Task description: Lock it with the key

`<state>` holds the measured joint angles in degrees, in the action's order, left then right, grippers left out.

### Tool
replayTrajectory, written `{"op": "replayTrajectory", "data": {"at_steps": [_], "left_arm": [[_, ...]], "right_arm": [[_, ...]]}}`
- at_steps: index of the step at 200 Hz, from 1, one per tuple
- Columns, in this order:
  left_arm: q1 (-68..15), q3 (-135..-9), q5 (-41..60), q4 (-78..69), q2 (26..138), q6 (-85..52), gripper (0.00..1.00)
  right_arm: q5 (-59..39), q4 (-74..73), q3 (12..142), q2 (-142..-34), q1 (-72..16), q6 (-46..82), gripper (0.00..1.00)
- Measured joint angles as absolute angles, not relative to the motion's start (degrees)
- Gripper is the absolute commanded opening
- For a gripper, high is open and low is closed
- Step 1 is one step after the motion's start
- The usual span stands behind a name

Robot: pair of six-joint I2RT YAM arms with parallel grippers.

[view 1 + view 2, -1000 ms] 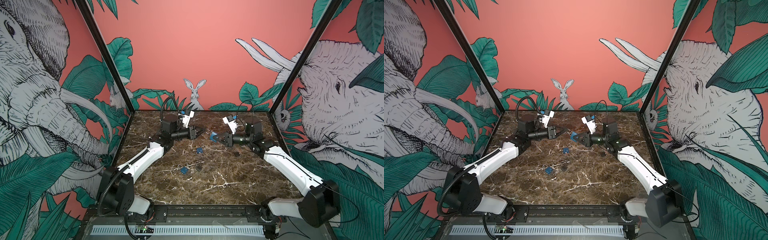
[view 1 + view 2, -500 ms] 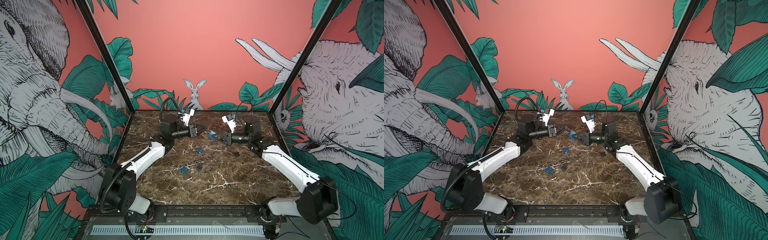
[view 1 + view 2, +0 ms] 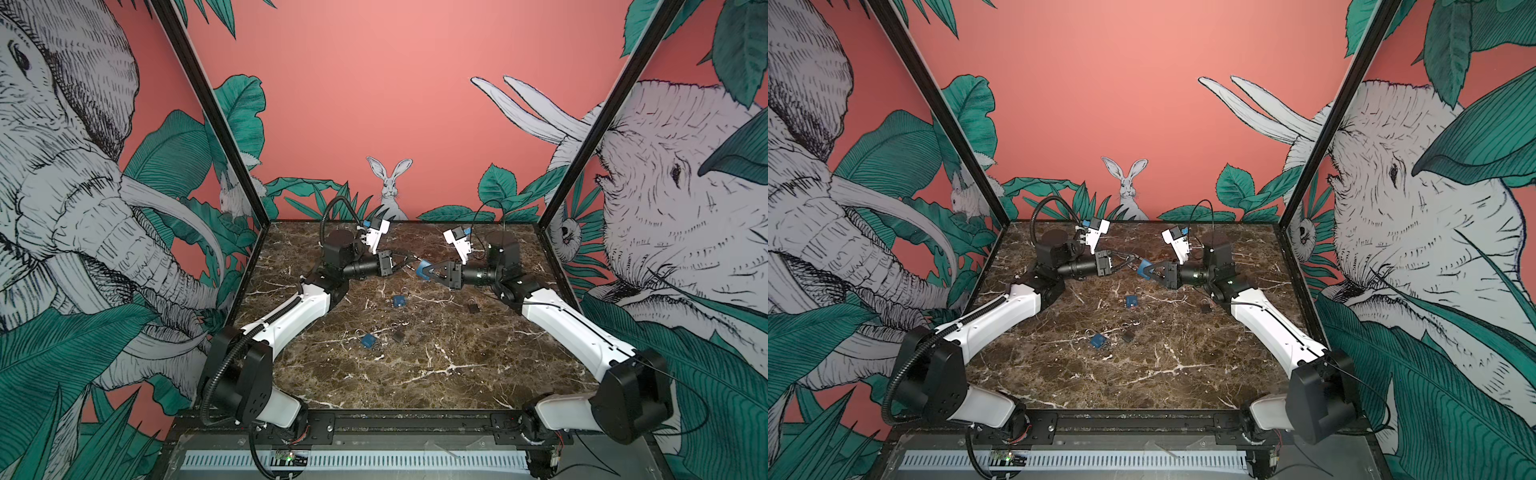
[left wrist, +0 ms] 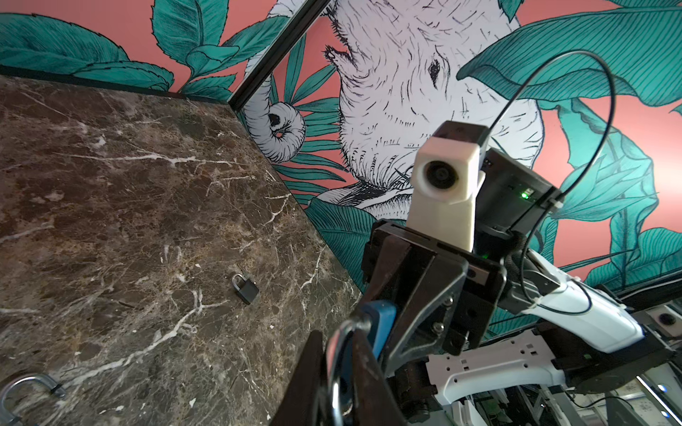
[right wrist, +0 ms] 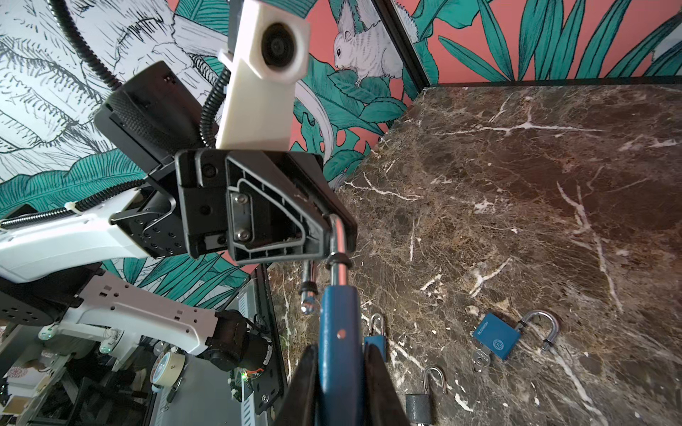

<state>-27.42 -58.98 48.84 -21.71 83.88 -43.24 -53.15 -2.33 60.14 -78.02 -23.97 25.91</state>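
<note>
A robot lab cell, with mural walls (image 3: 374, 83) and marble tabletop (image 3: 415, 374).

Straight ahead of either gripper you have no way through: the left gripper (image 3: 405, 262) is pinched on the shackle of the held padlock (image 5: 337, 332), and the right gripper (image 3: 426, 272) clamps its body, their tips close together above the counter (image 3: 415, 382). Below them lie an open blue padlock (image 3: 399, 301) and, down by the right gripper's wrist, a black padlock (image 3: 473, 306). Nearer the arm bases sit a second blue padlock (image 3: 368, 340) and a small black padlock (image 3: 398, 336). The back wall (image 3: 374, 104) stands near on the grippers' far side, but you have free room above them and over the bare counter by the bases.
</note>
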Motion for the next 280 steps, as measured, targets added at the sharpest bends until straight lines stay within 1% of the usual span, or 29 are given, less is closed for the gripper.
{"op": "replayTrajectory", "data": {"at_steps": [3, 30, 71, 119, 167, 223, 280], "left_arm": [[-27.33, -58.98, 49.08, -22.02, 83.83, -43.44, 0.00], [-27.22, -58.98, 49.32, -22.33, 83.55, -43.72, 0.00], [-27.22, -58.83, 49.71, -22.70, 83.57, -43.64, 0.00], [-27.16, -58.76, 50.57, -24.25, 83.94, -43.35, 0.00], [-26.96, -58.76, 51.46, -27.68, 84.38, -43.55, 0.00], [-26.92, -57.98, 51.33, -30.59, 84.44, -43.99, 0.00], [-28.01, -57.54, 48.80, -29.26, 84.58, -43.62, 0.00]], "right_arm": [[-53.41, -2.33, 60.14, -78.04, -23.94, 25.82, 0.00], [-54.54, -3.25, 60.05, -78.08, -23.94, 26.96, 0.00], [-57.10, -7.53, 58.17, -78.08, -23.53, 32.42, 0.00], [-60.25, -18.17, 54.24, -78.08, -23.00, 43.64, 0.00], [-61.36, -26.72, 52.40, -78.08, -22.81, 53.28, 0.00], [-61.60, -29.80, 52.34, -78.74, -22.81, 56.80, 0.00], [-61.78, -30.65, 52.34, -80.38, -22.33, 57.04, 0.00]]}}
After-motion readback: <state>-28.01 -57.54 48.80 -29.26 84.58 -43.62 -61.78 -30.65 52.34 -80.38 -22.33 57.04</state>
